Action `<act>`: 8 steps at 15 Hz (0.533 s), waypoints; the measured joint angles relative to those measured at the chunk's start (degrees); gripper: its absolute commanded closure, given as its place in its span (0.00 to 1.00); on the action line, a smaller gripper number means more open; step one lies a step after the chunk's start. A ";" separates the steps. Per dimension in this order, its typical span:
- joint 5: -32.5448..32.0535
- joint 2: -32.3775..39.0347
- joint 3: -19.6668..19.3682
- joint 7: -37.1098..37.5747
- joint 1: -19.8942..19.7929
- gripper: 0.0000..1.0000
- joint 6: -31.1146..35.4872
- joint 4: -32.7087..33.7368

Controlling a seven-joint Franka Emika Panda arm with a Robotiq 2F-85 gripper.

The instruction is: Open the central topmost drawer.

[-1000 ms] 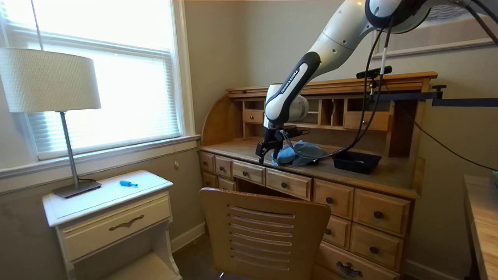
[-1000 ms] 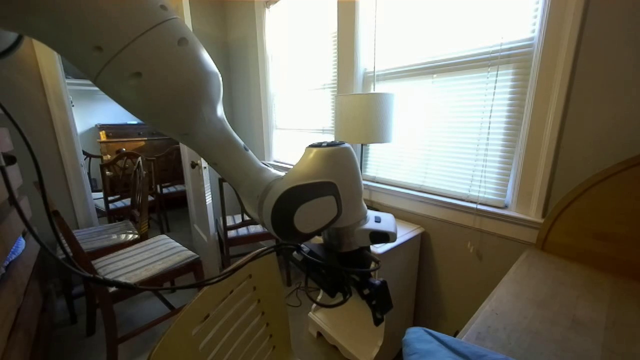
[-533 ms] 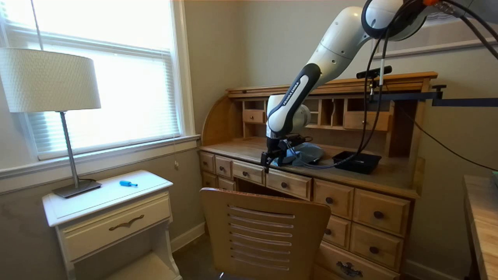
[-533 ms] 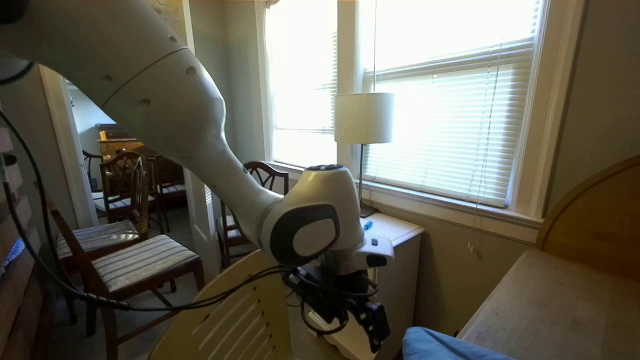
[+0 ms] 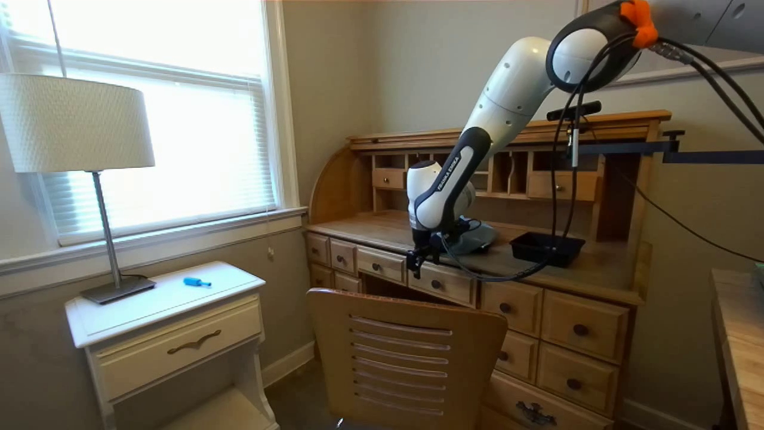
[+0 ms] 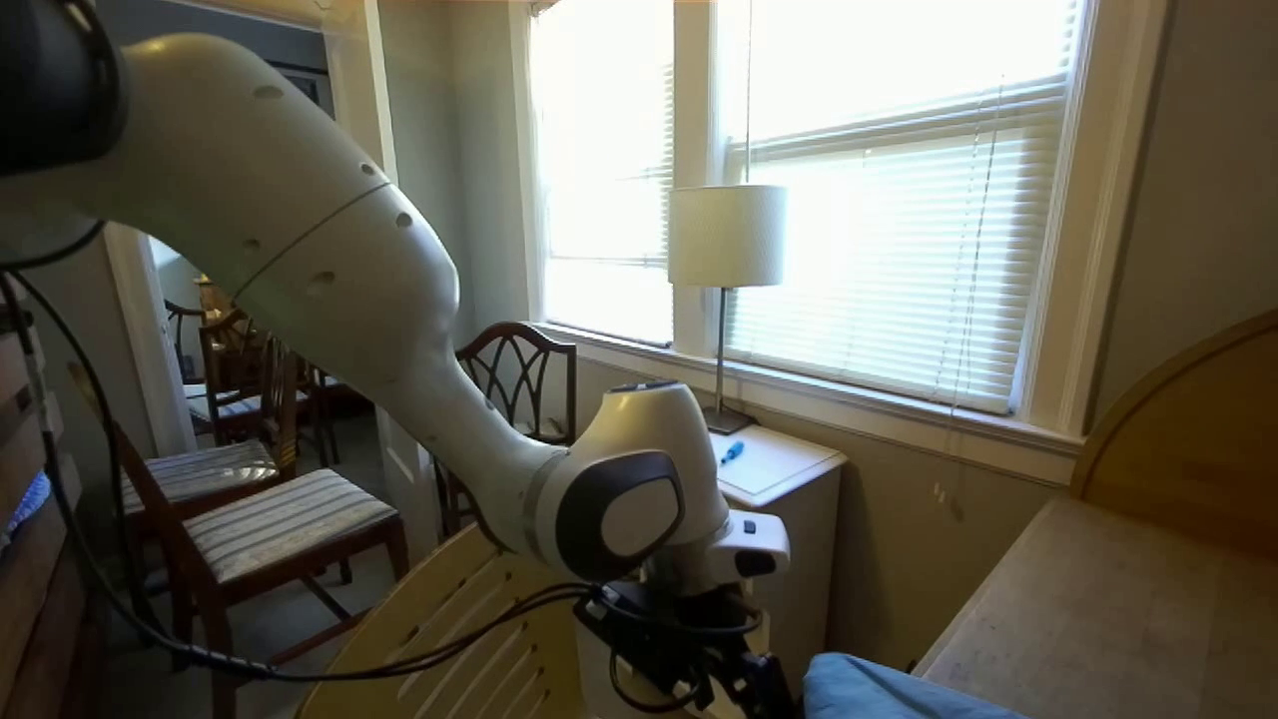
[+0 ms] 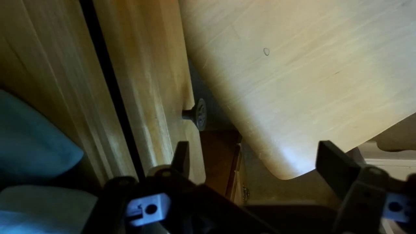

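The central topmost drawer (image 5: 458, 286) is a wide, shallow honey-coloured front under the desktop, with dark round knobs (image 5: 436, 284). In the wrist view its front (image 7: 152, 78) runs along the left, with one knob (image 7: 199, 114) sticking out. A dark gap separates it from the desktop. My gripper (image 5: 413, 269) hangs pointing down in front of the drawer, left of the right-hand knob. In the wrist view my gripper (image 7: 255, 157) is wide open and empty. One finger overlaps the drawer front, and the knob lies beyond the fingertips, untouched. The fingertips are cut off at the bottom of an exterior view.
A wooden chair back (image 5: 406, 358) stands close before the drawer and fills the wrist view's right (image 7: 292, 81). A blue cloth (image 5: 477, 239) and black tray (image 5: 548, 249) lie on the desktop. A camera (image 5: 574, 111) on a bar stands beside the arm. A white nightstand (image 5: 179, 298) is at left.
The arm and gripper have come down, from the desktop's edge to the height of the drawer front, shifting slightly right in an exterior view. The drawer looks unmoved.
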 measured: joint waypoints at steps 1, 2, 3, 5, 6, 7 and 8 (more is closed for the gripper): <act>-0.49 0.98 -0.72 0.66 0.39 0.00 -0.03 1.09; -0.88 1.94 -1.25 1.18 0.66 0.00 -0.14 2.16; -1.18 2.83 -1.62 1.58 0.84 0.00 -0.39 3.20; -1.47 4.52 -2.02 2.15 0.99 0.00 -0.97 5.07; -1.50 5.31 -2.17 2.41 1.02 0.00 -1.50 5.90; -1.51 6.06 -2.31 2.72 1.03 0.00 -2.10 6.70; -1.52 6.79 -2.43 3.07 1.03 0.00 -2.70 7.44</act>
